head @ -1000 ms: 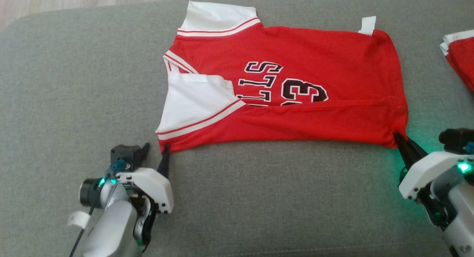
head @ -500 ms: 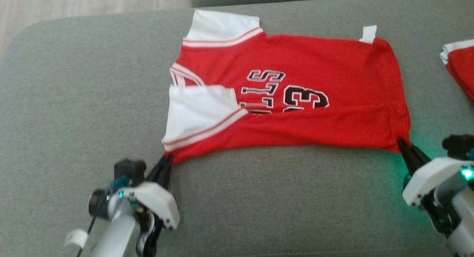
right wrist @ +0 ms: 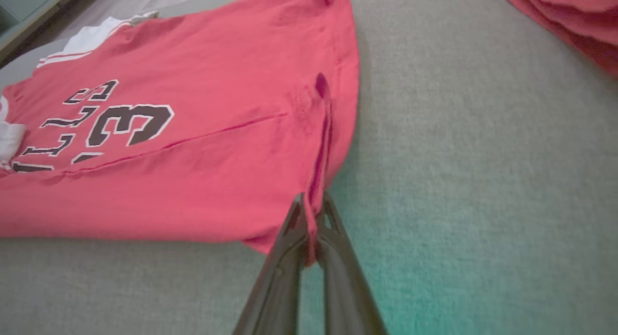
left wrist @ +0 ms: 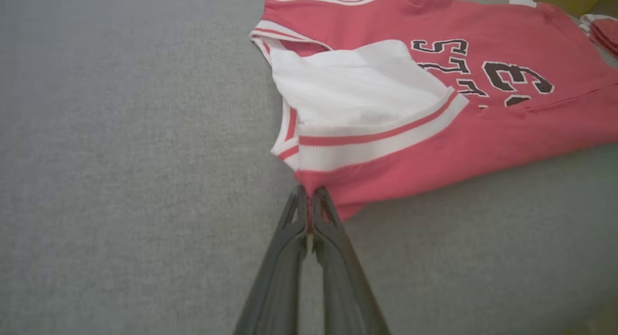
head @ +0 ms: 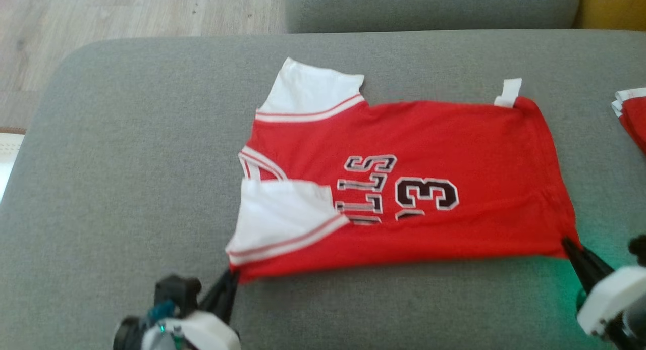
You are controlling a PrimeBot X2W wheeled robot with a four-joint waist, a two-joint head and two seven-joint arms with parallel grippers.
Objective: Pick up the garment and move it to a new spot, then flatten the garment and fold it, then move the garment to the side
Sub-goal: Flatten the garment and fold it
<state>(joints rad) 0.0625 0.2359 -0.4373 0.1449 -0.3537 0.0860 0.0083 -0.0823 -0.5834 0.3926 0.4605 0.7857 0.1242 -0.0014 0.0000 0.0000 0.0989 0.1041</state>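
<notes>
Jersey (head: 429, 153), red with white sleeves, flat, one lengthwise fold in (judging by layers). Left hand (left wrist: 309, 195), right hand (right wrist: 311, 202) clamp its near corners; more folding, setting aside remain.

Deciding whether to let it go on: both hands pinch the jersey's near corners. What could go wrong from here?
The left hand and right hand each grip only a thin corner of the jersey, so it may slip out when lifted. The white sleeve lies loosely folded inward and could flop open.
</notes>
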